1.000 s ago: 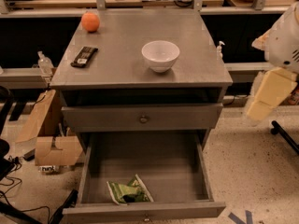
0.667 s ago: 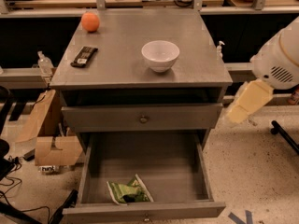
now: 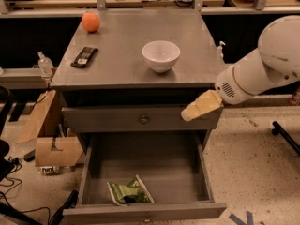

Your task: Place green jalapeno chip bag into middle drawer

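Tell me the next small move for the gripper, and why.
Probably ease the gripper down and left, toward the open drawer: the green jalapeno chip bag lies in the open drawer, apart from the gripper, which hangs by the right end of the closed drawer front above it.

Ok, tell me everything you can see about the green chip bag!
The green chip bag is a shiny, crinkled foil packet, green with white edges and a dark patch. It lies flat on the floor of the open drawer, near its front left. Nothing else touches it. The gripper is higher up, by the right front corner of the cabinet, away from it.
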